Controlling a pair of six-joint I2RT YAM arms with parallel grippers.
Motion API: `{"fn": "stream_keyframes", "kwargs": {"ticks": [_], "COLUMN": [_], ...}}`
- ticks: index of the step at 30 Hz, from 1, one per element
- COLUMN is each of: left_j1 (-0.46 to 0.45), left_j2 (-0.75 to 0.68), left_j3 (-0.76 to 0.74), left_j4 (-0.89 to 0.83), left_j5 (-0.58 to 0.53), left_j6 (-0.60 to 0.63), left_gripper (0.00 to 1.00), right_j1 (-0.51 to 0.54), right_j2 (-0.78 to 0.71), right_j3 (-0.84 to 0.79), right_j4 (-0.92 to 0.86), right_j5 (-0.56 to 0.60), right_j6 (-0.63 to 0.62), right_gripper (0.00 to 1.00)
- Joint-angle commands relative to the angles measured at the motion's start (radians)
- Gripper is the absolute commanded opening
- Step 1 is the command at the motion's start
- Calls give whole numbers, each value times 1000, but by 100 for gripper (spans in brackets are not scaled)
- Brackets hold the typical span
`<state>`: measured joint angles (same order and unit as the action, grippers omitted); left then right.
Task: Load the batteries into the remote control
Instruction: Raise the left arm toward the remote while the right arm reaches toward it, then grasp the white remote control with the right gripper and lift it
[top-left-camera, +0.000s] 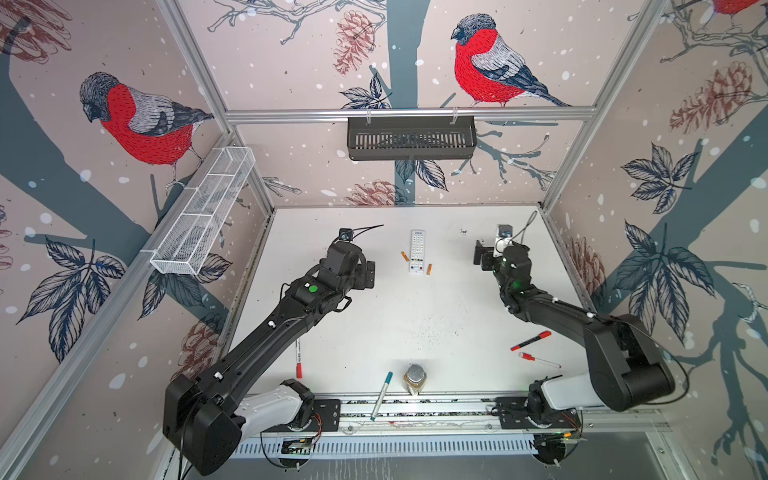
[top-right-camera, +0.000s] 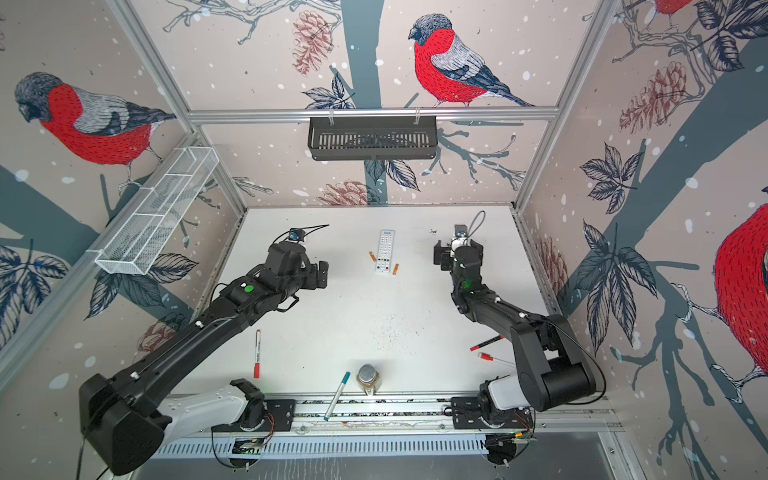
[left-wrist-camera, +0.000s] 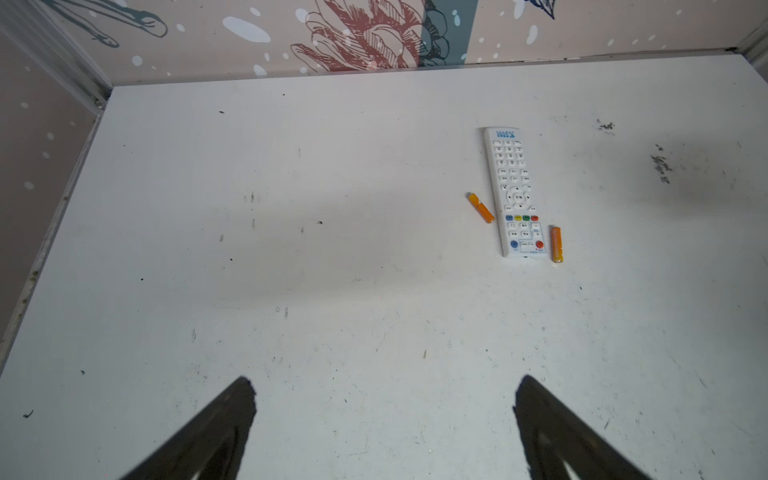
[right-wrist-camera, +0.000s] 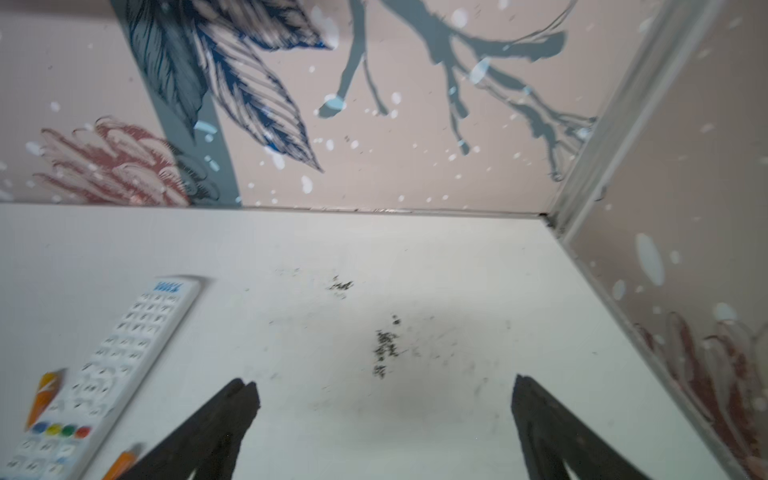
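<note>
The desk (top-left-camera: 374, 324) is a flat white board, scuffed and dotted with dark specks. The remote control (top-left-camera: 417, 251) lies toward the middle of its back edge, a slim white plastic slab, buttons up, with a row of coloured buttons near its front end. The batteries are two small orange cylinders. One battery (left-wrist-camera: 481, 208) lies slanted just beside the remote's left long side. The other battery (left-wrist-camera: 557, 244) lies almost parallel just beside the right side, at the front end.

The left jaws and the right jaws are dark wedge-shaped fingers, both spread wide with nothing between them. They are held above the desk on either side of the remote, well apart from it.

A glass jar (top-left-camera: 414, 379) with a silver lid stands at the front edge, with something brownish inside. A teal-capped pen (top-left-camera: 381, 395) lies beside it, and red-capped markers (top-left-camera: 530, 340) lie near the right edge. A white wire-mesh basket (top-left-camera: 203, 216), split into compartments, hangs on the left wall. A black slotted tray (top-left-camera: 411, 139) hangs on the back rail.
</note>
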<state>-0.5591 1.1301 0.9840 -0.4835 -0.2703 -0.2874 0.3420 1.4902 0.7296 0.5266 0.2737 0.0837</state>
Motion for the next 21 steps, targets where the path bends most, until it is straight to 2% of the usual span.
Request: {"fn": "stream_keyframes", "kwargs": {"ticks": [1, 6, 12, 21], "left_j1": [0, 0, 2, 33], "left_j2": [-46, -124, -144, -157], "left_j3": [-45, -137, -150, -150], "left_j4": [-34, 35, 29, 32], "left_j5": [94, 145, 70, 62], "left_j6": [60, 57, 57, 54], "left_gripper": [97, 97, 97, 97], "right_j1": [68, 159, 223, 243], "right_j2": [107, 343, 560, 750], "right_j3": [169, 493, 757, 977], "right_j4": [-332, -596, -739, -822], "right_j5": [27, 81, 79, 12], "right_j6": [134, 258, 323, 385], "right_gripper": [99, 100, 100, 100]}}
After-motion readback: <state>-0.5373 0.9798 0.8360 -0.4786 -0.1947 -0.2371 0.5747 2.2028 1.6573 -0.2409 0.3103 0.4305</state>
